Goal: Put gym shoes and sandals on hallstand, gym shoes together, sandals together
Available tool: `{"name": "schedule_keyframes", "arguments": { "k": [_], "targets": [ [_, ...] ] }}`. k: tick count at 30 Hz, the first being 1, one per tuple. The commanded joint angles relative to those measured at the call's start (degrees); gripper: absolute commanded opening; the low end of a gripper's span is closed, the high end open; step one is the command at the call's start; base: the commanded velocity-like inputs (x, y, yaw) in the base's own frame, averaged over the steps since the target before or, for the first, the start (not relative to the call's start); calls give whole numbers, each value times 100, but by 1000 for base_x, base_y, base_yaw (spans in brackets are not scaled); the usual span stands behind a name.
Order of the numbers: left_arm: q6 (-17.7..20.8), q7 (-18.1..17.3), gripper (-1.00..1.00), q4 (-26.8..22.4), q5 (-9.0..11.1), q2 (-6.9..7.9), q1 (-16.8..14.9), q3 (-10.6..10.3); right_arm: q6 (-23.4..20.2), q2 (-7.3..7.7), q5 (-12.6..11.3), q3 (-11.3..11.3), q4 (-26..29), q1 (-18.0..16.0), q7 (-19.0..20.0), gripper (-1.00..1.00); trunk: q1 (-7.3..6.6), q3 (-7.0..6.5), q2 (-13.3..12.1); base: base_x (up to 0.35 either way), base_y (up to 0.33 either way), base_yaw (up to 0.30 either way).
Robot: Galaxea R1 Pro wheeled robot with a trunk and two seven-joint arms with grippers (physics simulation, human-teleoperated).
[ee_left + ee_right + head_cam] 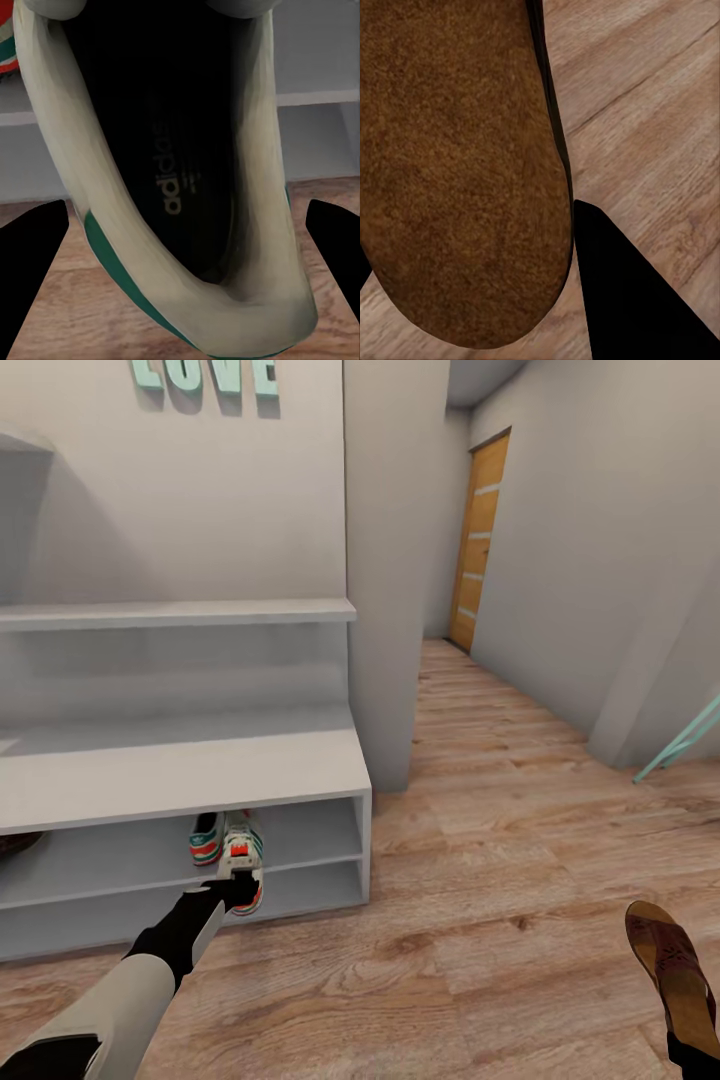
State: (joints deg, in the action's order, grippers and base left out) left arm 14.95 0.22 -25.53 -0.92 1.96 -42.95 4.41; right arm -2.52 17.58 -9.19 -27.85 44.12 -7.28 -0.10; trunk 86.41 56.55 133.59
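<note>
Running past the grey hallstand (190,775), corridor floor (500,880) meets an orange door (480,540).

The left arm (150,970) reaches forward and slightly rightward from the lower left of the head view, grey forearm running into a black wrist. The left gripper (238,888) has its fingers (34,262) spread wide apart. The right gripper (692,1055) sits at the lower right corner, one dark finger (630,292) visible, its closure unclear.

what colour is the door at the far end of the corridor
Orange-brown wood with pale horizontal stripes; the head view shows it best.
</note>
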Motion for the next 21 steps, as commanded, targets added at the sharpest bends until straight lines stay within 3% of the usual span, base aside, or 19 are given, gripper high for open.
{"name": "schedule_keyframes", "arguments": {
  "k": [1,8,21],
  "targets": [
    [35,3,-100,-12,-10,-3,-3,17,-27,0,-74,-1,9,-1,1,-100,-1,10,2,0,0,0],
    [59,112,-100,-21,-9,-14,-43,17,-27,0,-73,-1,9,-1,1,-100,65,72,123,0,0,0],
    [52,171,-100,-14,-4,-17,-4,12,-22,0,-69,-1,8,-1,1,-100,65,111,123,4,0,0]
  ]
}}
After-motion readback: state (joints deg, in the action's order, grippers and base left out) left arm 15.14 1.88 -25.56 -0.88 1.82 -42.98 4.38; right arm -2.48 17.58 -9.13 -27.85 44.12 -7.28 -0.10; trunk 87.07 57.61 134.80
